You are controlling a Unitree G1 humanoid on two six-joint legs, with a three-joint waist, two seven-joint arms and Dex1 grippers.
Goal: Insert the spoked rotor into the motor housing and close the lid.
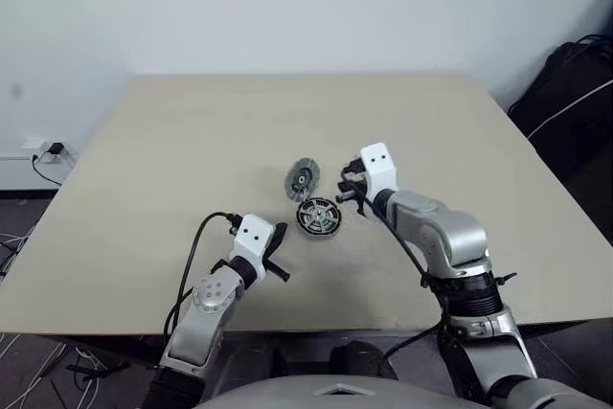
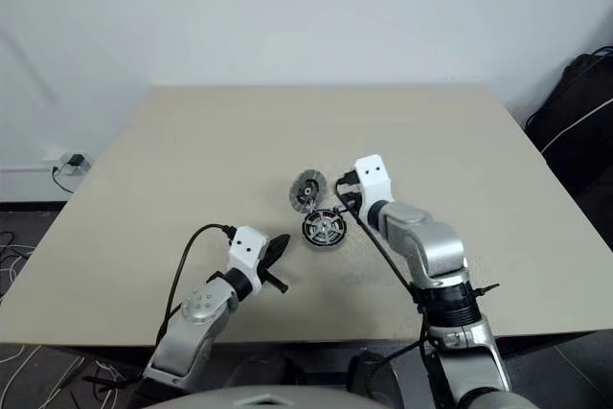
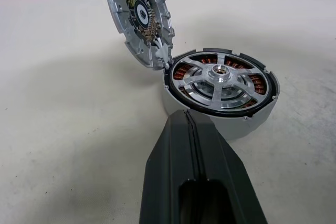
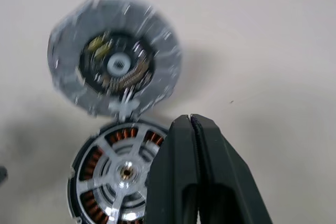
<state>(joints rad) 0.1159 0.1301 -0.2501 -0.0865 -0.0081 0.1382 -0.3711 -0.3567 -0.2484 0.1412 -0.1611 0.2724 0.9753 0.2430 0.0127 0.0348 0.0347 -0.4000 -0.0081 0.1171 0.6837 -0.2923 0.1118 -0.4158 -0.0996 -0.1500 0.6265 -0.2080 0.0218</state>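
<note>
Table [image 1: 172,141]: beige top, carries all parts listed, grouped near its middle.

Motor housing [image 3: 247,121]: round, pale outer wall, dark rim, copper-coloured windings visible between the spokes. Stands upright on the table, open face up.

Spoked rotor [image 3: 220,80]: silver wheel with thin rim, spokes and central hub. Seated inside the motor housing, level with its rim, hub centred.

Lid [image 3: 139,17]: grey-silver disc with notched, ribbed edge and dark centre with a pale hub. Stands tilted, its inner face in view, lower edge touching the rim of the housing. In the head views it lies at about 11 o'clock from the housing [image 1: 318,216], just beside it. Housing not covered.

Left tool [image 1: 279,254]: two black fingers pressed together, nothing between them. Rests low over the table at about 8 o'clock from the housing, near it but apart, pointing toward it.

Right tool [image 4: 191,129]: black fingers together, empty. Sits at about 2 o'clock from the housing in the head views, its tips over the housing's rim in its own wrist view, beside the lid's lower edge; contact cannot be told.
</note>
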